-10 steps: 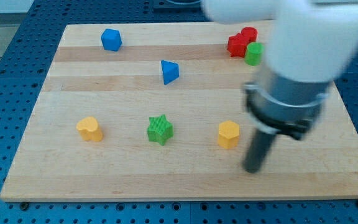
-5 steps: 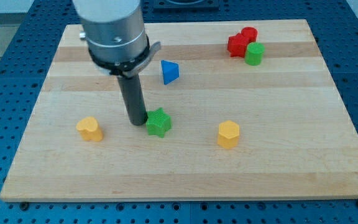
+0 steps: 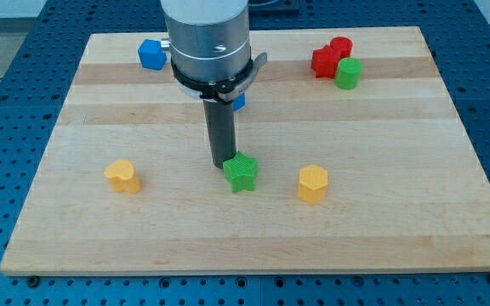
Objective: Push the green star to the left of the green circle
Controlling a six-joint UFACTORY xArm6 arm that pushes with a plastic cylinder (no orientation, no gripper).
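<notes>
Pale matt wooden board; ridged plastic-looking green star.

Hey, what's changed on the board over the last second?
My tip swept from the view's right, beside the yellow hexagon, to the green star's upper left and nudged the star rightward. The green circle, red blocks, yellow heart and blue blocks stayed put.

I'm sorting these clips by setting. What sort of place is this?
Probably a robotics lab bench. A wooden board lies on a blue perforated table, small coloured blocks such as the green star are scattered over it, and my tip touches that star's upper left.
</notes>
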